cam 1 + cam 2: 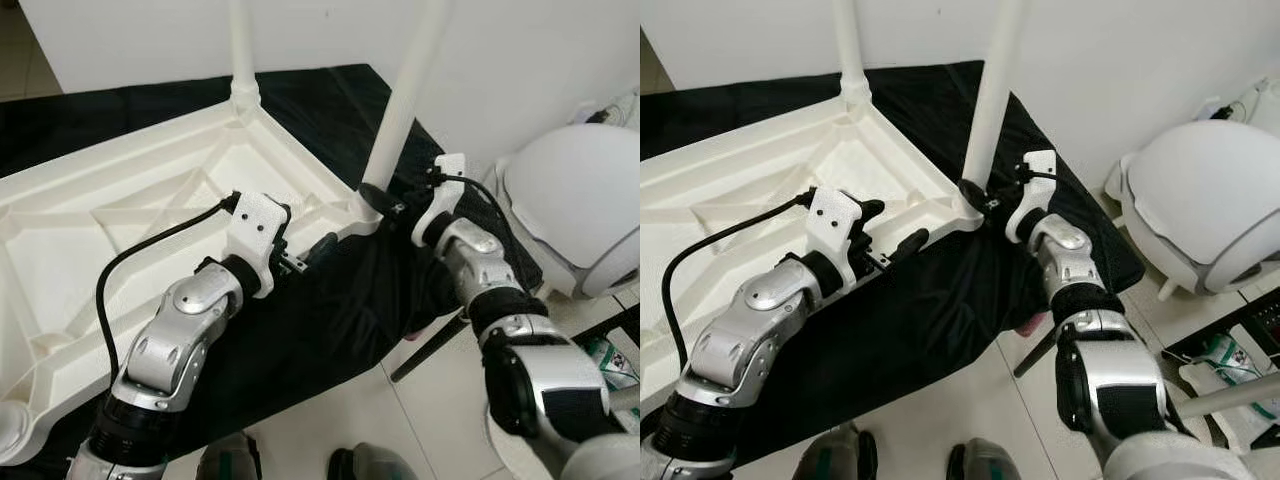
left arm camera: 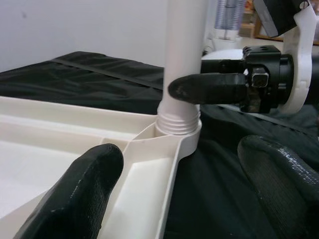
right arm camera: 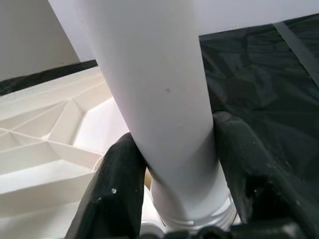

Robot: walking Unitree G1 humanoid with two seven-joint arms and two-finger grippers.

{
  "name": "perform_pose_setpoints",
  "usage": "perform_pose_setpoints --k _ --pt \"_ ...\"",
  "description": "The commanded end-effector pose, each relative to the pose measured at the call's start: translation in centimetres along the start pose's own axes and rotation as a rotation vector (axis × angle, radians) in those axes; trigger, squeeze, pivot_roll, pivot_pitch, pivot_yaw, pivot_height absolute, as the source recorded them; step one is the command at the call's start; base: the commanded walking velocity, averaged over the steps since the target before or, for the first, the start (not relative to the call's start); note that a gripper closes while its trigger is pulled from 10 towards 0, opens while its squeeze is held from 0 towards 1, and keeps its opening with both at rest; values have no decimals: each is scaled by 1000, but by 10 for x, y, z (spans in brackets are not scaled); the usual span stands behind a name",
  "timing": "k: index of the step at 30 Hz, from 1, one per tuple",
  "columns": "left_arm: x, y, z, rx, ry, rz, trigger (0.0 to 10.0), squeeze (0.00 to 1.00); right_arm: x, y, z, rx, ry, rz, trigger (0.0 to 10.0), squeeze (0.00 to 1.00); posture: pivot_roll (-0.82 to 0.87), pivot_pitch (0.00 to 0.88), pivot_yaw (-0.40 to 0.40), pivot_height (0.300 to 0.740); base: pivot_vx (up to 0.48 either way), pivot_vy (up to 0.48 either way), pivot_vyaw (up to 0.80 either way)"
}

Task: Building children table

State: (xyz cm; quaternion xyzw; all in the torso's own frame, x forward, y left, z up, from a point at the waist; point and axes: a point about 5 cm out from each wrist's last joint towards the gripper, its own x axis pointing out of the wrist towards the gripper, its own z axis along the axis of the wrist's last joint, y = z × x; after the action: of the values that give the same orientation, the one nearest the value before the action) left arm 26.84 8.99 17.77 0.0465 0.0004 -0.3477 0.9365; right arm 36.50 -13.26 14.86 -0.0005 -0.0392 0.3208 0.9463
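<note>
Tabletop (image 1: pixel 130 230), white plastic and turned underside up, lies on a black cloth (image 1: pixel 330 320) spread over a table. Two white legs stand in its corner sockets: a far leg (image 1: pixel 241 50) beyond the left gripper, and a near leg (image 1: pixel 408 95) rising tilted from the corner by the right gripper.

Right gripper (image 1: pixel 976 194) is clamped around the base of the near leg, just above the socket; the right wrist view shows its black fingers (image 3: pixel 117 189) pressed against either side of the tube, with the threaded collar of the leg just below them.

Left gripper (image 1: pixel 310 255) hovers just beside the tabletop's near edge, short of the same corner, its fingers spread apart and holding nothing. In the left wrist view one finger (image 2: pixel 75 194) sits over the tabletop's rim and the other over the cloth, while ahead of them the right gripper's finger crosses the near leg.

A white rounded appliance (image 1: pixel 580 205) stands on the tiled floor (image 1: pixel 340 420), out past the right arm. A black cable (image 1: pixel 140 260) loops back from the left wrist over the tabletop.
</note>
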Motion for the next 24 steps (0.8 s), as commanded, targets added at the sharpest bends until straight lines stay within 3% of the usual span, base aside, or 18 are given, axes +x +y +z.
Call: perform_pose_setpoints --k 1,5,7,13,16,18,24 --pt "1 -6 -1 -8 9 -71 10000 0 2 21 -7 9 21 46 0 0 3 39 -65 740 0 0 0" --pt "1 -7 -2 -11 13 -78 10000 0 -1 32 -8 35 7 13 0 0 -2 41 -65 740 0 0 0" --pt "0 -7 -3 -11 16 -84 10000 0 -3 46 -10 84 4 -29 0 0 -4 44 -67 740 0 0 0" --pt "0 -7 -4 -9 19 -85 10000 0 -6 62 -8 127 -5 -79 0 0 -7 39 -73 740 0 0 0" --pt "0 -7 -4 -9 20 -85 10000 0 -7 62 -8 136 -3 -96 0 0 -7 37 -75 740 0 0 0" --pt "1 -8 -4 -8 18 -85 10000 0 -10 54 -9 126 29 -243 0 0 -5 33 -79 740 0 0 0" --pt "1 -7 -4 -7 16 -83 10000 0 -14 47 -12 118 61 -459 0 0 -2 30 -83 740 0 0 0"
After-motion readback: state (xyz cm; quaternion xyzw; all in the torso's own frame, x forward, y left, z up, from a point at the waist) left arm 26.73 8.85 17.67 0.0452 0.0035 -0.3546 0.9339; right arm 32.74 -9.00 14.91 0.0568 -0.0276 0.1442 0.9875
